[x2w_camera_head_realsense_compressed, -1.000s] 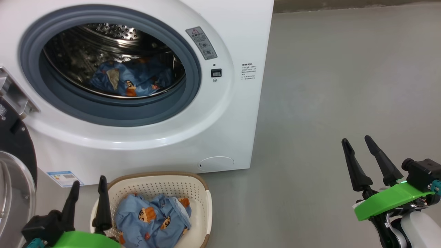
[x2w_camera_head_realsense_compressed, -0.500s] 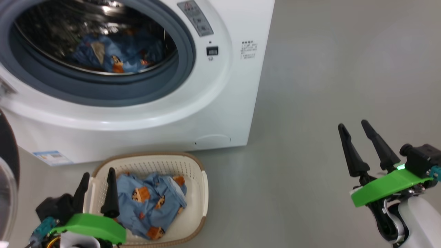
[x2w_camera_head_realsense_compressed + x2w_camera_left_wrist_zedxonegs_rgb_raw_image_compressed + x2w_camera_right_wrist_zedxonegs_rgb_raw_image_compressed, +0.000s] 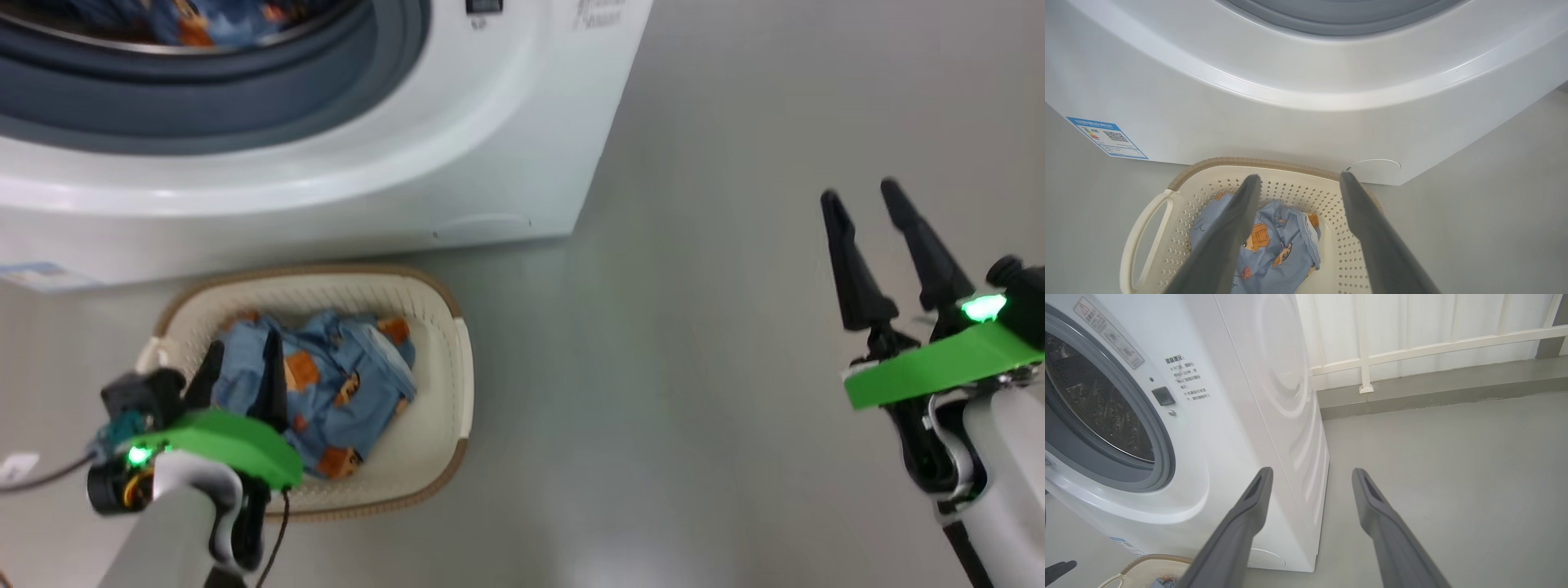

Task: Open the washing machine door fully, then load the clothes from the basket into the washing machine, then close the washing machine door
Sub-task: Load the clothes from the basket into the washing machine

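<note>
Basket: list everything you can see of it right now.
The basket is small, cream plastic, rectangular with rounded corners, perforated walls, a brown woven-look rim and a side loop handle. It stands upright on the grey floor, close before the washing machine. Crumpled blue printed clothes lie inside, part of the bottom bare. The open left gripper hovers over it; contact is unclear.

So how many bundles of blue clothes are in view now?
2. The basket clothes lie in the basket, beneath the open left pincer. The drum clothes show inside the washing machine, at the head view's top edge. More may be hidden deeper.
</note>
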Available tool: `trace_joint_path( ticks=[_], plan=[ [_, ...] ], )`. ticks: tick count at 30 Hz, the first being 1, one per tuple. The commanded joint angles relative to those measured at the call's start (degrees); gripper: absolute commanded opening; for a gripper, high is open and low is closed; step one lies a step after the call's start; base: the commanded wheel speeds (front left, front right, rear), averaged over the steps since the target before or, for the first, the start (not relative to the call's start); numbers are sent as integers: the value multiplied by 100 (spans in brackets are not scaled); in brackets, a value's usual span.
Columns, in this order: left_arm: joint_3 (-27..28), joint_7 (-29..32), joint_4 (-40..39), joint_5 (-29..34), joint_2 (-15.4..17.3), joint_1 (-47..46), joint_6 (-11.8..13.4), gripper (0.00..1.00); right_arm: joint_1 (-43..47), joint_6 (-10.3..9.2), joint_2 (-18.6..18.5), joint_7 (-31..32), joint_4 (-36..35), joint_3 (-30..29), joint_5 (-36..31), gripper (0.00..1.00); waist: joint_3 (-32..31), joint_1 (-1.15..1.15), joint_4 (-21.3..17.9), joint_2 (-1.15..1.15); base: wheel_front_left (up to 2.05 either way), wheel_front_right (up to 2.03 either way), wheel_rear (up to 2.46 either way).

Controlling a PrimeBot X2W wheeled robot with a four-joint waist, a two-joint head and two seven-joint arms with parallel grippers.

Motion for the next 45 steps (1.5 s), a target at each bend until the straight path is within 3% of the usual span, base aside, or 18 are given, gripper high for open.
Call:
trace_joint_path(
  ticks=[1, 14, 24, 44, 45],
  plan=[
    [117, -20, 143, 24, 131, -285, -59, 100, -97, 31, -76, -46, -213, 54, -71, 100, 737, 0, -115, 0, 0, 0, 0],
    [81, 58, 1813, -44, 24, -1590, -266, 100, -516, 31, 47, -46, -675, -1, -94, 100, 1898, 0, -354, 0, 0, 0, 0],
    [69, 260, 2765, -64, 209, -2373, -174, 100, -761, 31, 154, -46, -903, -37, -144, 100, 2717, 0, -726, 0, 0, 0, 0],
    [31, 1118, 3003, -150, 590, -3051, 135, 100, -701, 31, 256, -46, -1106, -78, -188, 100, 3289, 0, -1081, 0, 0, 0, 0],
    [28, 1221, 3006, -163, 587, -3051, 152, 96, -704, 31, 254, -46, -1104, -81, -186, 100, 3286, 0, -1091, 0, 0, 0, 0]
  ],
)
